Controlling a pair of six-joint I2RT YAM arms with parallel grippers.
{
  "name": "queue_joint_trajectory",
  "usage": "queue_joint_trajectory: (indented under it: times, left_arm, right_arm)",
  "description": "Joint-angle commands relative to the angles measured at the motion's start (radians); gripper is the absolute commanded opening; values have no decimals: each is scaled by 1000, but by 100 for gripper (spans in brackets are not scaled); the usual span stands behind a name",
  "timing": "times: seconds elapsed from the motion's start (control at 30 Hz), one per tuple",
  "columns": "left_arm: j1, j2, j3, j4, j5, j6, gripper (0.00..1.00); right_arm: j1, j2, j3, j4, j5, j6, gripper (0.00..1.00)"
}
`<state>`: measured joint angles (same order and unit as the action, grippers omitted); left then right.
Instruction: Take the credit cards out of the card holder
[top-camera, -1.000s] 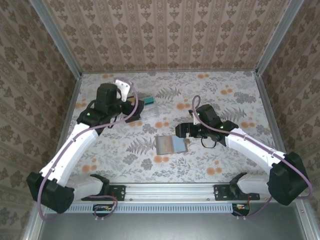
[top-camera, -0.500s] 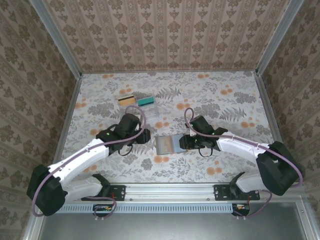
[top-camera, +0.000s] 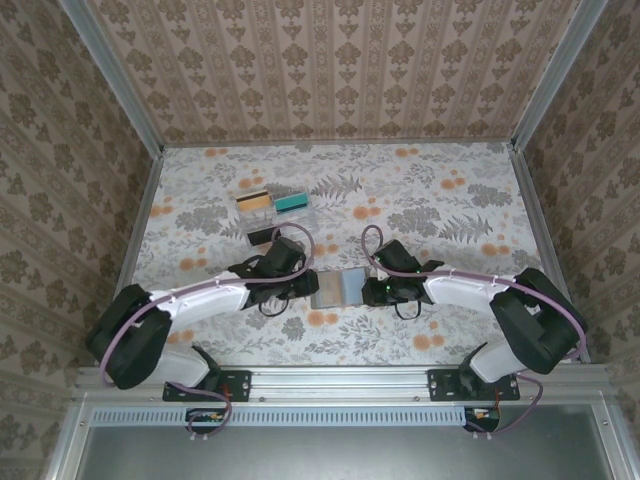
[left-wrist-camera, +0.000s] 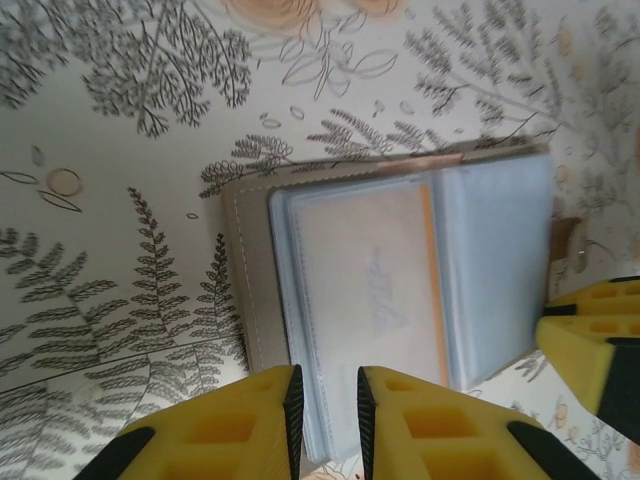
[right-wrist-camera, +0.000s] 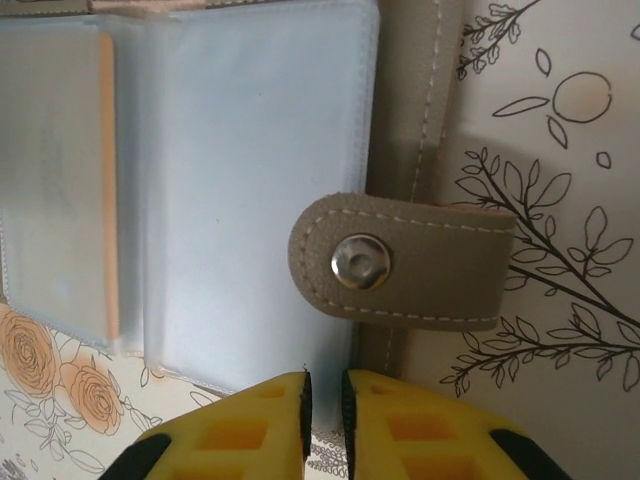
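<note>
Top view: we see the left pincer (top-camera: 312, 286) and the right pincer (top-camera: 366, 290) facing each other, with the open card holder (top-camera: 340, 288) flat between their tips.

Left wrist: the left pincer (left-wrist-camera: 325, 378) is nearly pressed together, leaving a thin slit. The card holder (left-wrist-camera: 400, 270) lies just ahead, and its near edge shows in the slit. We cannot tell whether it is pinched.

Right wrist: the right pincer (right-wrist-camera: 323, 380) is likewise almost closed. Its tips are at the near edge of the card holder (right-wrist-camera: 260, 150), and the snap tab (right-wrist-camera: 400, 262) is ahead to the right.
</note>
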<state>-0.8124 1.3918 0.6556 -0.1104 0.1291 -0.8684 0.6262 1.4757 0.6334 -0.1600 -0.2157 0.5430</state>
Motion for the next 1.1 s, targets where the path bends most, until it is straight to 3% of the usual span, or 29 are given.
queue_joint_trajectory:
  times: [0.0,0.67,1.07]
  left_arm:
    - [-10,36,10,47,34,-20,24]
    - [-13,159,26,111,76,-21,25]
    - [-22,159,26,175,131,-11,42]
  right_arm:
    - [16,7,-21,4,23,20,18]
    - [26,-3,-40,10,30,39,18]
    - [29,17,-38,16,22,43,19]
